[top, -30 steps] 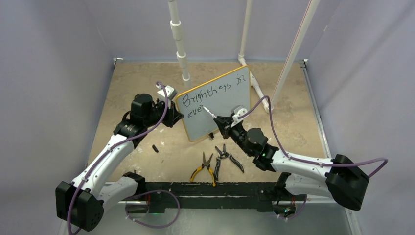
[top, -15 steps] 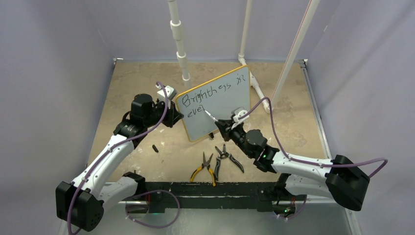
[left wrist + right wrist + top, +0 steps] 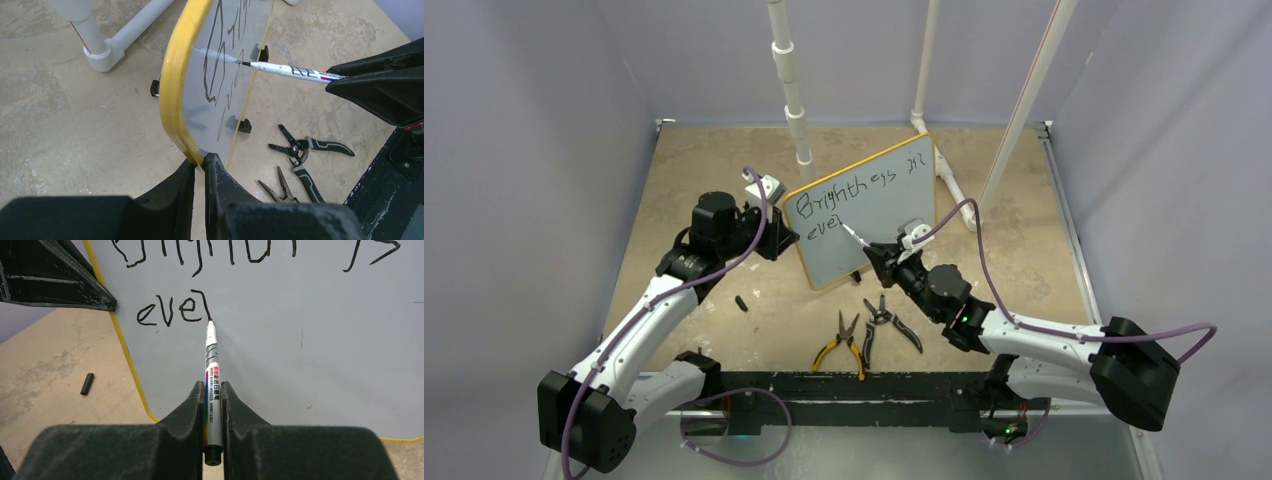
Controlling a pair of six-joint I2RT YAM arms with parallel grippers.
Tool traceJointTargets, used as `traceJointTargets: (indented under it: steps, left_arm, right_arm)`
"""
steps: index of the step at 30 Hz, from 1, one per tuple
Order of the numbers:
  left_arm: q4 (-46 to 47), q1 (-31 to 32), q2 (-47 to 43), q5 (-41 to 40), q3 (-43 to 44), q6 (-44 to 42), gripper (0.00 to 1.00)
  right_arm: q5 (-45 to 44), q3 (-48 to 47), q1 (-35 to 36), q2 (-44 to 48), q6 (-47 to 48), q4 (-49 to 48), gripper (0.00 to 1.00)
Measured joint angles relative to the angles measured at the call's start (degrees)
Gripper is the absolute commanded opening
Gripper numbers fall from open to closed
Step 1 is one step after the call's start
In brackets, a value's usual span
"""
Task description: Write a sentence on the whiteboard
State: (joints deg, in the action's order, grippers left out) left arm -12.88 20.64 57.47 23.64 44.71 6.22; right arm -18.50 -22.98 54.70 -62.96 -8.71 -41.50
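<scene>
Whiteboard [image 3: 864, 210] is up off the flat, propped at a slant near the middle of the tabletop [image 3: 694, 180], between the two arms, with its written face toward the right arm. Can't tell if its lower edge touches the tabletop.

Left fingers [image 3: 201, 161] are pinched nearly closed on the yellow rim at the board's left corner, one finger on each face. Small black feet show along the board's edges in the left wrist view.

Right fingers [image 3: 213, 386] are clamped tight around a slim white marker [image 3: 210, 360], uncapped, barrel pointing straight out ahead of them. Marker tip sits on the board surface at the bottom end of the last stroke.

The sentence [image 3: 856, 183] is in black. Top line reads roughly "Brightness in". Second line so far reads "eve" plus one hooked stroke, close to the left rim.

Small black marker cap [image 3: 87, 383] lies loose on the tabletop left of the board, well apart from it. Yellow-handled pliers [image 3: 844, 345] and black-handled pliers [image 3: 886, 320] lie side by side on the near part of the tabletop, below the board. White pipe frame [image 3: 789, 80] stands behind the board.
</scene>
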Motion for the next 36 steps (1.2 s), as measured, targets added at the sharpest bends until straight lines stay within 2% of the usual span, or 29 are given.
traceJointTargets:
  steps: [36]
  left_arm:
    - [0.1,0.0,-0.1,-0.1,-0.2,0.0,0.00]
  right_arm:
    - [-0.3,-0.5,0.0,-2.3,2.7,-4.7,0.00]
